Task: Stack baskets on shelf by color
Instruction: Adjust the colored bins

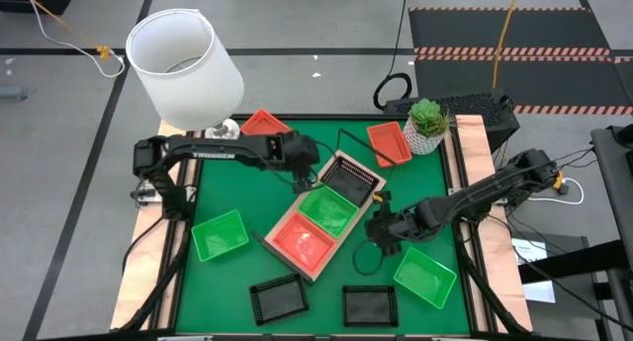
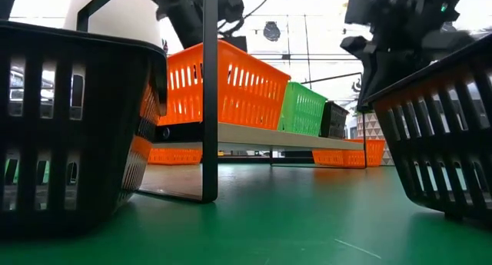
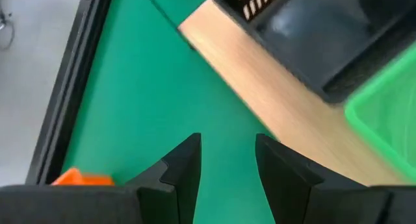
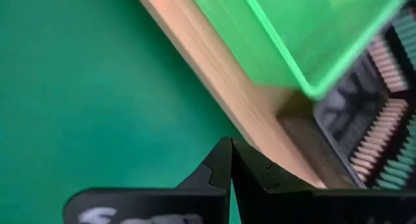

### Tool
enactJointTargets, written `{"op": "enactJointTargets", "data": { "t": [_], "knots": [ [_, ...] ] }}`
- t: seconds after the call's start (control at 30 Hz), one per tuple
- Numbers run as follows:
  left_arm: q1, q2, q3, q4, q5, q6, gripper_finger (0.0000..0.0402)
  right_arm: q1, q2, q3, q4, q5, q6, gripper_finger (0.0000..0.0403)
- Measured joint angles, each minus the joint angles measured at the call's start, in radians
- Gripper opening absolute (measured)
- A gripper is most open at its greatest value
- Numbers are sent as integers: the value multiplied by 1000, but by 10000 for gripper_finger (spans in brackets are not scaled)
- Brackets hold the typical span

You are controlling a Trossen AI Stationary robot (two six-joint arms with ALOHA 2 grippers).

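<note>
at the table's near edge, around 6 o'clock on the mat in the high view, we log two black baskets (image 1: 276, 299) (image 1: 369, 303), empty and apart from each other. at 4 o'clock sits a green basket (image 1: 425, 276); at 8 o'clock another green basket (image 1: 220, 234). at centre the shelf (image 1: 323, 218) lies diagonally and carries three trays in a row, one orange-red (image 1: 305, 241), one green (image 1: 328, 211), one black (image 1: 349, 179).

right gripper (image 1: 386, 229) sits just beside the shelf's 3 o'clock edge, fingers clenched together on nothing. left gripper (image 1: 305, 166) hangs near the shelf's 11 o'clock edge, by the black tray, fingers parted and empty over bare mat in the wrist view.

further out, two orange baskets lie at 11 o'clock (image 1: 265, 123) and 1 o'clock (image 1: 388, 142), the latter beside a potted plant (image 1: 427, 125).

handling, our judgement: these slotted plastic trays look light, stiff and thin-walled, likely slick. we would pinch one long wall at its middle, one finger inside, one outside. a corner grip may tilt them; stacking probably needs square alignment or the tray jams.
</note>
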Motion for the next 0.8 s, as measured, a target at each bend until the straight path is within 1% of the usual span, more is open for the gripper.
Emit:
{"op": "enactJointTargets", "data": {
  "t": [0.2,0.3,0.37,0.47,0.53,0.8],
  "knots": [
    [22,61,0,63,20,61,147,-61,-1,-47,57,-1,-15,0],
    [25,70,0,84,43,81,147,-87,-1,-58,102,-1,-41,0],
    [25,79,2,128,53,99,147,-102,-1,-60,126,-2,-53,0],
    [28,89,0,157,63,122,147,-120,-1,-60,135,-2,-55,0],
    [29,102,3,204,63,140,147,-127,-1,-61,135,-2,-50,0],
    [36,120,1,253,78,170,147,-134,-1,-61,142,-2,-42,0]
  ]
}}
